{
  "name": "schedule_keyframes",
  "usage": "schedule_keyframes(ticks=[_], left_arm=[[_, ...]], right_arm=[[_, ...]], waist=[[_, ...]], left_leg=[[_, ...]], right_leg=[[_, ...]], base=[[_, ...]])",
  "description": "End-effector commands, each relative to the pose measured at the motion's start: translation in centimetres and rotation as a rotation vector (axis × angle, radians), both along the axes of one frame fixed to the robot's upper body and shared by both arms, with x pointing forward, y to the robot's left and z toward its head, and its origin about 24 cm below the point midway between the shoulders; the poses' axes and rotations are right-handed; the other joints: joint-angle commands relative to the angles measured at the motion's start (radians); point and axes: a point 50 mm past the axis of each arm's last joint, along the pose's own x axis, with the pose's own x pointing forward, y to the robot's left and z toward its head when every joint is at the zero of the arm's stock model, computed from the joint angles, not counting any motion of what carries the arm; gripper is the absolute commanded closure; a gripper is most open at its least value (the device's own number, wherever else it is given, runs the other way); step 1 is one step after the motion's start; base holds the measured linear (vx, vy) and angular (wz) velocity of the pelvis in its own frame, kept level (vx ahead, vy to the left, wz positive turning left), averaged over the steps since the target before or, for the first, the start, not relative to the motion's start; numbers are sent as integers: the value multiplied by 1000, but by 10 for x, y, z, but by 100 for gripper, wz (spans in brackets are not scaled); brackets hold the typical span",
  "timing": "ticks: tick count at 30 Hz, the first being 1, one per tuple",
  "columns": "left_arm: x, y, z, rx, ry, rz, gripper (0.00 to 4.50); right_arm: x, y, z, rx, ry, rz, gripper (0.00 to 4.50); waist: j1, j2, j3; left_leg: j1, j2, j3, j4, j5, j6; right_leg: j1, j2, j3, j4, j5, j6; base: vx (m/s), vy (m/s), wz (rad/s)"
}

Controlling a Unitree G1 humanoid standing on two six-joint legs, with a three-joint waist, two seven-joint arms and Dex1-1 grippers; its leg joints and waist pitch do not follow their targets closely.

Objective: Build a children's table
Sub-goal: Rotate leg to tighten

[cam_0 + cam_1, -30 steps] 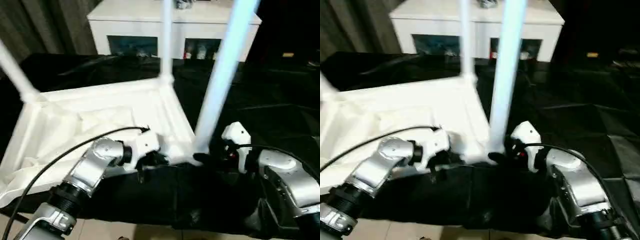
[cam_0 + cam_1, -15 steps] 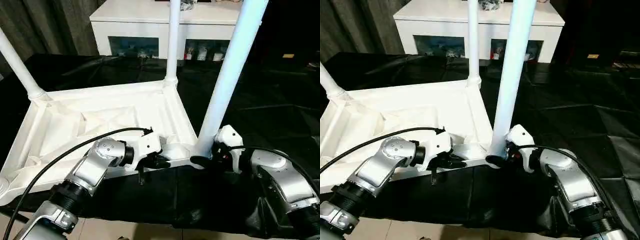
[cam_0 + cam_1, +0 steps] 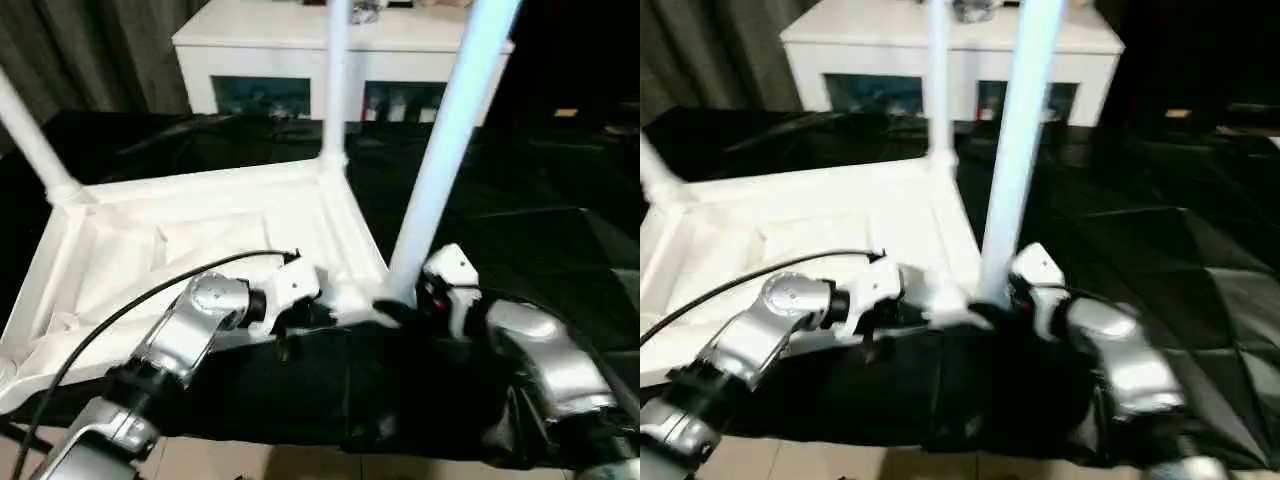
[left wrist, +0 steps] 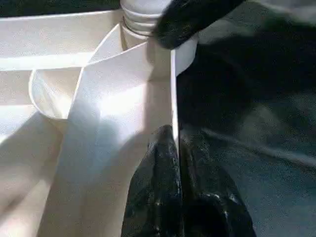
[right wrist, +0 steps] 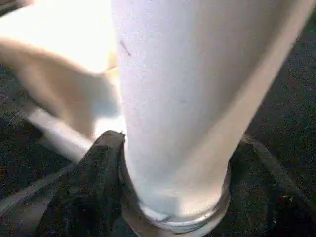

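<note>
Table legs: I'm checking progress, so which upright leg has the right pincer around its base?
The near-right leg, the closest and thickest-looking; the right pincer straddles its base. The other two stand at far corners.

Children's table [image 3: 190, 235] upside down on black sheet [image 3: 520, 220] — ribbed underside up, three legs standing in corner sockets. Left gripper [image 3: 305, 318] at near rim. Right gripper [image 3: 400, 308] at base of near leg [image 3: 445, 150] — fingers either side. White cabinet [image 3: 300, 60] behind.

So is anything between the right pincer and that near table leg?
Nothing visible: the right pincer already straddles the base of the long round white plastic leg, one black finger against it.
</note>
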Motion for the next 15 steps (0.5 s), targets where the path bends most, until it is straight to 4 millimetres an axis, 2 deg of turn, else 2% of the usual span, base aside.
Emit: schedule_keyframes(ticks=[1,2,3,4,5,7,9,10,12,13,15], left_arm=[[1,-17,-1,-11,-17,17,450],[8,-28,-3,-9,-45,100,450],[11,-33,-3,-8,-51,143,450],[14,-39,-4,-7,-55,185,450],[15,-42,-4,-6,-57,204,450],[18,-48,-4,-4,-55,240,450],[21,-57,-5,3,-57,277,450],[22,-60,-6,5,-58,288,450],[23,-61,-6,9,-61,293,450],[24,-62,-6,12,-62,295,450],[25,-58,-5,11,-68,290,450]], right_arm=[[2,-13,-21,-29,104,-230,184],[7,-4,-25,-12,114,-346,184],[9,2,-26,3,117,-391,184],[11,9,-26,-7,114,-416,184],[12,13,-26,-14,112,-426,184],[15,24,-25,-16,105,-427,184],[19,49,-24,-1,109,-376,184],[19,59,-23,6,107,-338,184],[20,66,-21,18,94,-309,184],[19,69,-18,43,79,-288,149],[20,69,-13,44,34,-257,115]], waist=[[-7,-2,-46],[-12,-3,-48],[-19,-2,-48],[-19,-3,-48],[-18,-5,-49],[-17,-2,-48],[-17,-4,-49],[-19,-4,-49],[-17,-6,-50],[-17,-6,-50],[-15,-7,-49]], left_leg=[[14,23,-18,-93,-369,-34],[16,21,-23,-93,-400,-44],[16,21,-23,-93,-409,-44],[21,19,-22,-92,-422,-44],[21,18,-23,-92,-424,-41],[18,18,-23,-93,-426,-27],[17,15,-23,-91,-430,-23],[13,15,-23,-92,-424,-19],[14,15,-23,-92,-426,-15],[13,15,-24,-92,-425,-12],[11,17,-24,-94,-419,-5]], right_leg=[[21,-19,16,-75,-405,-175],[22,-20,13,-79,-439,-161],[18,-20,14,-81,-446,-153],[14,-18,13,-87,-459,-146],[15,-18,12,-88,-461,-143],[14,-18,12,-91,-463,-134],[15,-18,10,-92,-467,-130],[17,-19,9,-92,-463,-129],[17,-19,9,-94,-464,-126],[18,-19,9,-93,-461,-126],[19,-20,9,-93,-460,-126]], base=[[0,0,0],[0,0,0],[0,0,0],[0,0,0],[0,0,0],[0,0,0],[0,0,0],[0,0,0],[0,0,0],[0,0,0],[0,0,0]])
